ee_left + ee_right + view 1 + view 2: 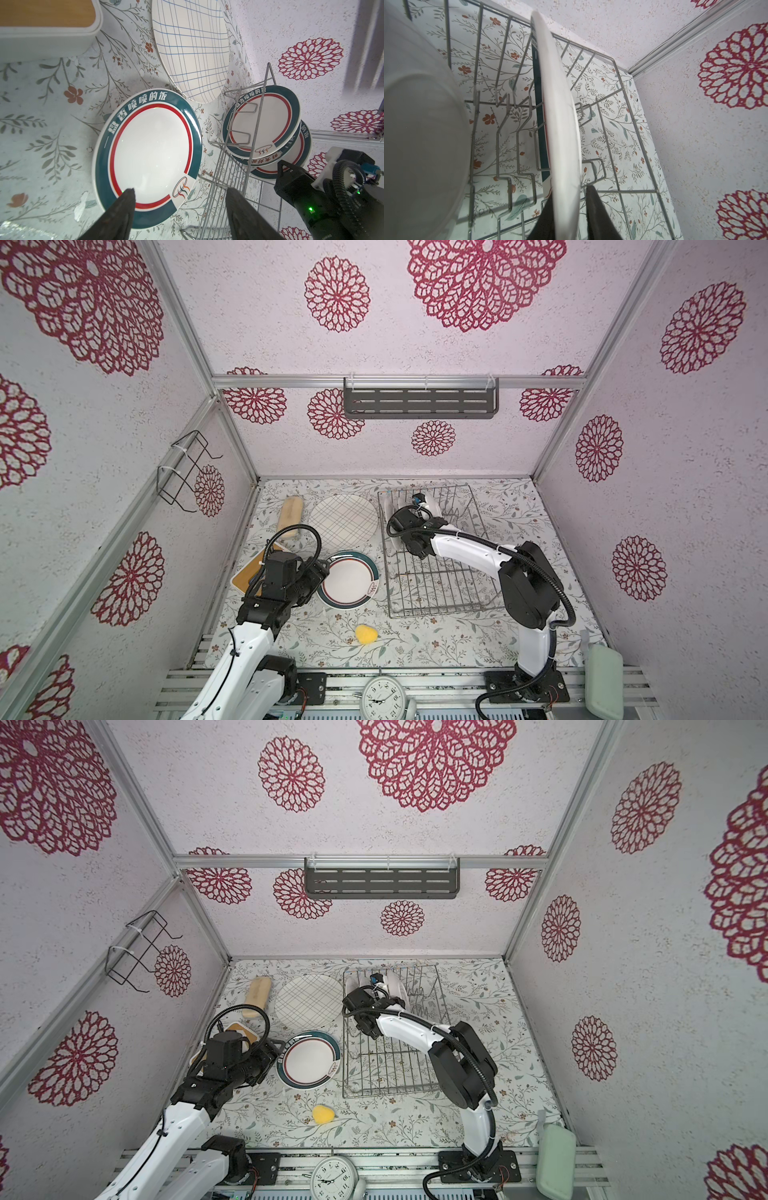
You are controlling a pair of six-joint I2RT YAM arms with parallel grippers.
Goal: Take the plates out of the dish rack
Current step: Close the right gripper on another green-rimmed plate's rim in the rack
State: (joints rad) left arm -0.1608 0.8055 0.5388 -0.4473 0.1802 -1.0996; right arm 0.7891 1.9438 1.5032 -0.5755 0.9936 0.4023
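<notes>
Rack plates [391, 508] at 11 o'clock corner of dish rack [440, 585], mostly hidden behind right arm [465, 549] in both top views. Right claw [569, 193] straddles rim of upright plate [562, 124], jaws narrow; firm clamp can't tell. Left claw [180, 190] wide apart, empty, over green-rim plate [149, 149] flat on desk [52, 124], 9 o'clock of rack; grid plate [191, 47] at its 12.
</notes>
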